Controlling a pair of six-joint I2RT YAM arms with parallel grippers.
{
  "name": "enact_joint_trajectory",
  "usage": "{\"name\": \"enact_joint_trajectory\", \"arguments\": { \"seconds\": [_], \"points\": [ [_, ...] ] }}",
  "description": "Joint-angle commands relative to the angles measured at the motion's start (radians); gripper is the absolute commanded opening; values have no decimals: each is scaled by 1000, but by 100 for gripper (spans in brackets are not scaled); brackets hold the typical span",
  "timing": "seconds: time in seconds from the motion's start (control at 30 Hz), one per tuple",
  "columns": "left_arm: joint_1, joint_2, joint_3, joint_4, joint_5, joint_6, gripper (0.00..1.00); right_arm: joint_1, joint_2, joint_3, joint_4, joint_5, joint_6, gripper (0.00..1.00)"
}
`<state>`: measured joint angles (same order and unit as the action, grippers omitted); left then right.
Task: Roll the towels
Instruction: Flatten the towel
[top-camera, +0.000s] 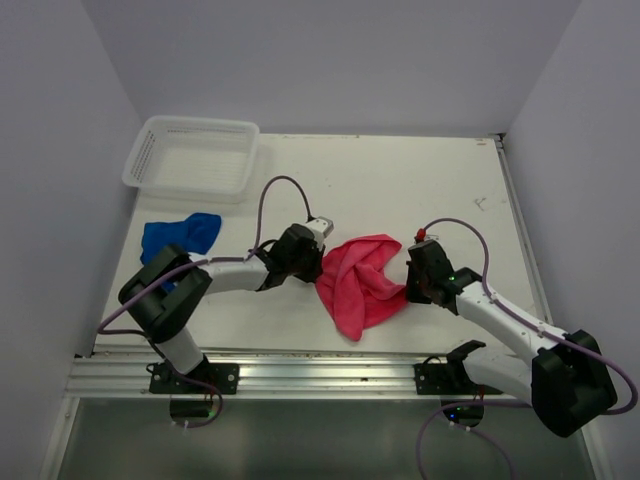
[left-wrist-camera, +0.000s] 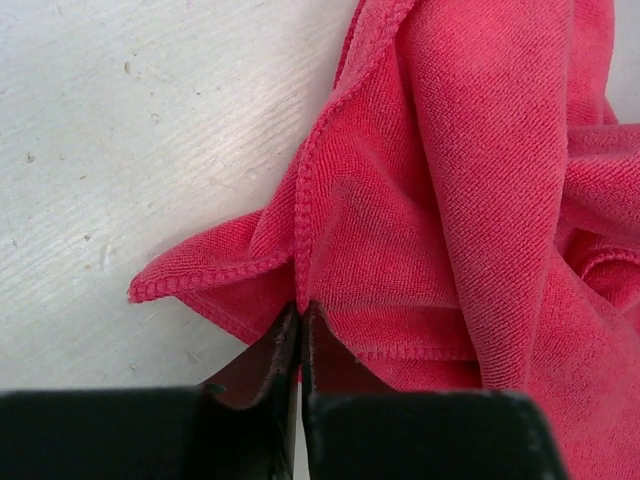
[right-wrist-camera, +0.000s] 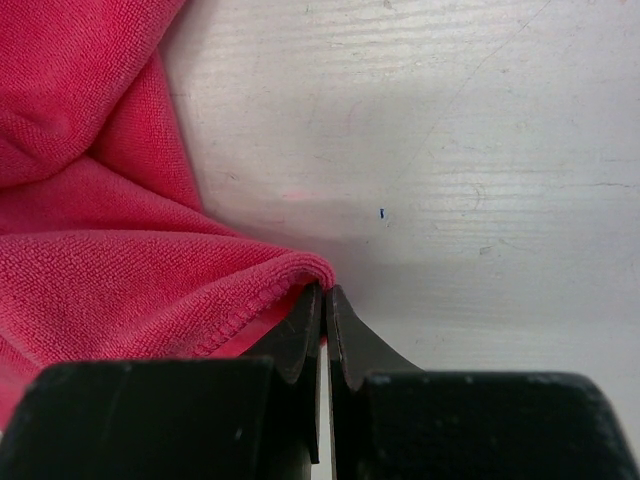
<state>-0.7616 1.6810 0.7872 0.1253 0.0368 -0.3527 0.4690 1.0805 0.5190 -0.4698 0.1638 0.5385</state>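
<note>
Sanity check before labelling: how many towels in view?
2. The pink towel lies crumpled mid-table, its edges pinched by the left gripper and the right gripper. The blue towel sits bunched at the left, near the basket, partly hidden behind the left arm. None seen elsewhere.

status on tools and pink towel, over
Left tool shut on pink towel hem. Right tool shut on opposite edge. Towel crumpled, unrolled. Blue towel aside, left.
</note>
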Motion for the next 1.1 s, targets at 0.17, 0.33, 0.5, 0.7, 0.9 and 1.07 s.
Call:
{"name": "enact_joint_trajectory", "arguments": {
  "seconds": [0.17,0.33,0.5,0.7,0.9,1.07],
  "points": [
    [-5,-160,46,-163,-224,-38,0,-7,-16,38,-9,38,-17,0],
    [-5,-266,162,-377,-472,-57,0,-6,-25,101,-52,88,-37,0],
    [-5,-325,286,-604,-638,-45,0,-7,-8,173,-61,126,-61,0],
    [-4,-377,352,-723,-784,-38,0,-9,35,257,-64,174,-86,0],
    [-4,-414,406,-815,-934,-20,0,-29,87,357,-66,175,-100,0],
    [-1,-460,422,-849,-1063,3,0,-81,107,426,-59,145,-103,0]
  ]
}}
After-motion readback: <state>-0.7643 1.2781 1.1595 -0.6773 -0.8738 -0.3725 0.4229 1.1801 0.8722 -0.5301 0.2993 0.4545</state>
